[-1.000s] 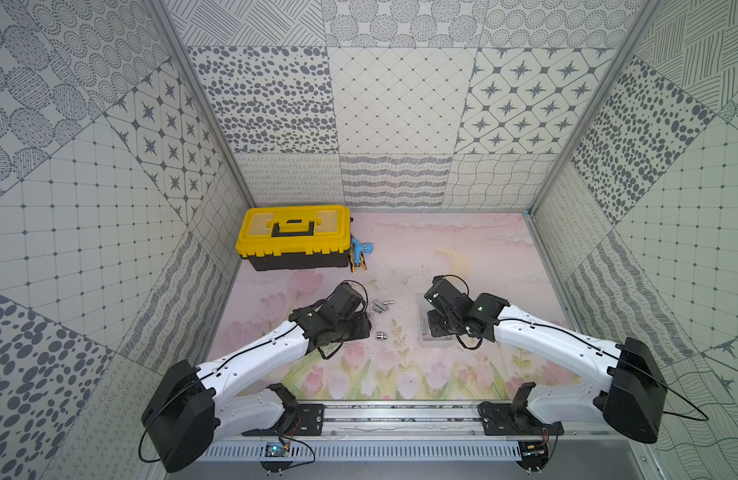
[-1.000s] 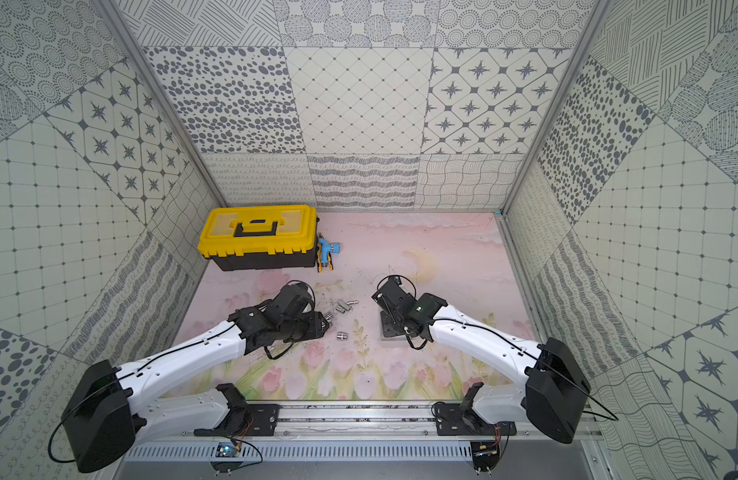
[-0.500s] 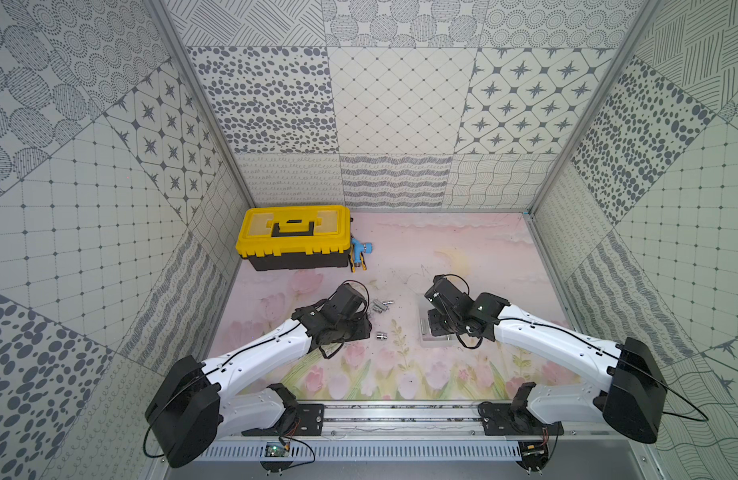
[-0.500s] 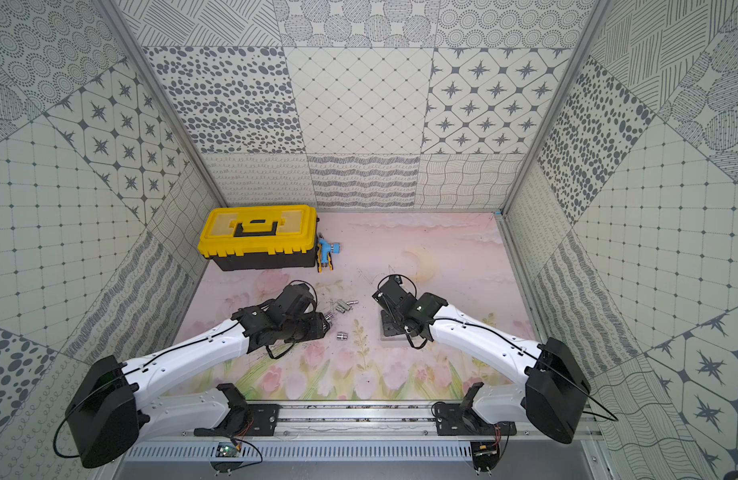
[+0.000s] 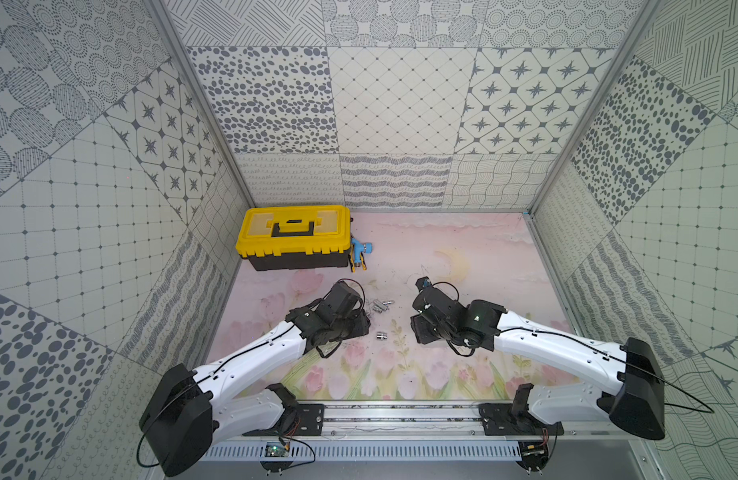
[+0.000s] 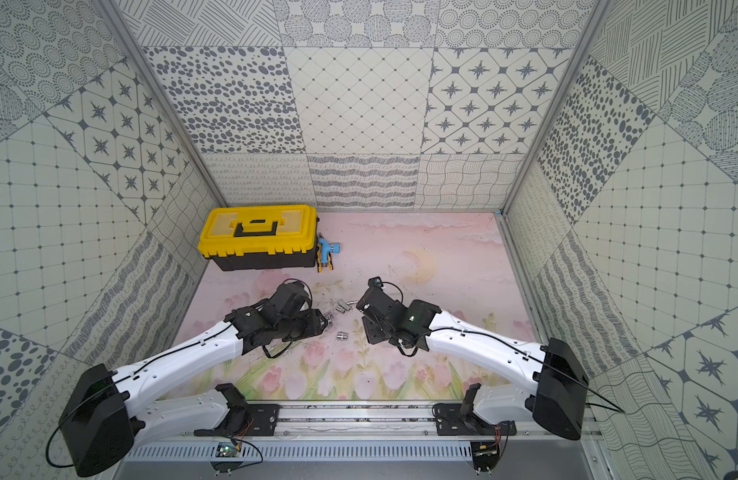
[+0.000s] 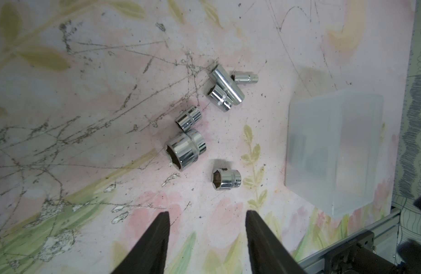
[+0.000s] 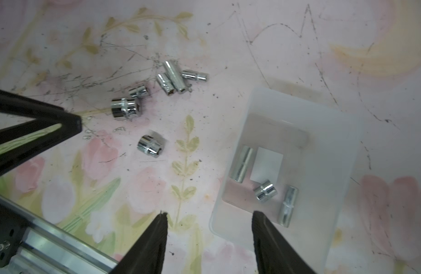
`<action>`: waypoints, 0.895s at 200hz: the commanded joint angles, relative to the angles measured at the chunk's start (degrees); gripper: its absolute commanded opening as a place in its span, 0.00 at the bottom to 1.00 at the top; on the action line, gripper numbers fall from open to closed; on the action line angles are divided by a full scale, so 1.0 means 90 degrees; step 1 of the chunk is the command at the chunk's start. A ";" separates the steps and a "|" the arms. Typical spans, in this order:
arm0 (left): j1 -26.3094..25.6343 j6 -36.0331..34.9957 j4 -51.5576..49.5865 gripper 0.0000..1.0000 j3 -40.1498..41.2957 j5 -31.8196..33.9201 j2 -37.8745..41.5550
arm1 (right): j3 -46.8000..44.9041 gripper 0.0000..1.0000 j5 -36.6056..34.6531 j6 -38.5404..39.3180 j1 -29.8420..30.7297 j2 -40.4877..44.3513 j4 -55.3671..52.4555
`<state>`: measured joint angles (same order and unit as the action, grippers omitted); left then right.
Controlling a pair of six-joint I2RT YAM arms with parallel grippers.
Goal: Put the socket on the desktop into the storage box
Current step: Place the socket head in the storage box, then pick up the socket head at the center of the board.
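Spreading under the gaping, empty left tool (image 7: 207, 213) and right tool (image 8: 210, 213), the scratched floral desktop (image 5: 442, 249) meets patterned walls (image 5: 400, 104).

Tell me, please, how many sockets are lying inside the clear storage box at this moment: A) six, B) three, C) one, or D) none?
B: in the right wrist view the storage box holds a long socket, a short socket and a stepped socket, three in all.
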<state>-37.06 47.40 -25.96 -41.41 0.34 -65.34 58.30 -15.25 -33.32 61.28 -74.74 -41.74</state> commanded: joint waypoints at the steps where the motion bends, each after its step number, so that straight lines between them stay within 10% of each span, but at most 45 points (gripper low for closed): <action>1: 0.0145 0.0251 0.0062 0.56 0.0055 0.0011 0.0223 | 0.0148 0.65 0.0193 0.0286 0.0321 -0.0240 0.0701; 179: 0.0460 0.0460 -0.0008 0.54 0.0406 -0.0287 0.0300 | 0.0753 0.57 0.1355 0.1181 -0.0127 -0.3007 0.1823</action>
<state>-33.32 51.00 -26.39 -37.93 -0.73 -62.24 63.24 -4.19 -24.49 60.71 -99.96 -27.92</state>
